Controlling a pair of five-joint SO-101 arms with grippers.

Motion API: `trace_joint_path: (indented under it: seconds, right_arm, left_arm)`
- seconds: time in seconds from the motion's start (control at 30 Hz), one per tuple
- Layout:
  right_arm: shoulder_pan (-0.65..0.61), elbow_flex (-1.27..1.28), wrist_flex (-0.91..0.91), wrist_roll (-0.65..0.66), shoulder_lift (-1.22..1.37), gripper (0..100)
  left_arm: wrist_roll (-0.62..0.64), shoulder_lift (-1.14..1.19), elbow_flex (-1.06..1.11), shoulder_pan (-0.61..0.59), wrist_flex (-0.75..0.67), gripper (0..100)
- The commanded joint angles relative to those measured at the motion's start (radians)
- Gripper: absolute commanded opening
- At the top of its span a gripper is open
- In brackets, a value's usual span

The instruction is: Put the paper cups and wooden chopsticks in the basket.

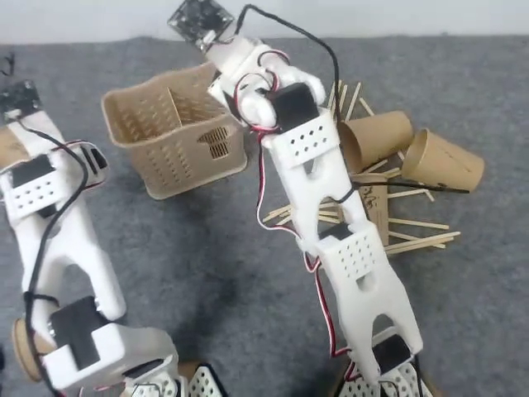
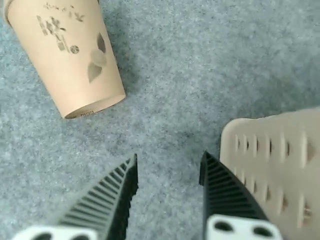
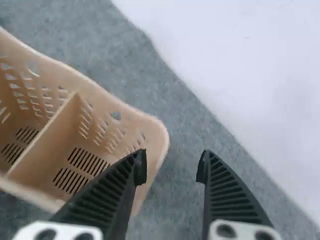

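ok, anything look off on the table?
One paper cup and a second cup lie on their sides among scattered wooden chopsticks; a third cup lies tipped apart from the basket. No damage visible.

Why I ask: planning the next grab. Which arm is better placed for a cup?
Left. The left gripper, open, faces a cup lying close ahead; the right gripper hangs open by the basket rim.
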Motion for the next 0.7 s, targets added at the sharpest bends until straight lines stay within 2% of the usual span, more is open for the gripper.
trace_joint_path:
  seconds: [0.0,0.13,0.67]
  right_arm:
    - [0.016,-0.009,-0.035,-0.051,-0.077,17.7]
    - [0.018,0.04,-0.082,-0.084,-0.076,17.7]
    - [0.03,0.288,-0.157,-0.086,-0.076,17.2]
  left_arm:
    - [0.011,-0.037,-0.005,0.009,-0.021,20]
    - [0.011,-0.037,-0.004,-0.005,-0.012,20]
    - [0.011,-0.037,-0.004,-0.012,-0.002,20]
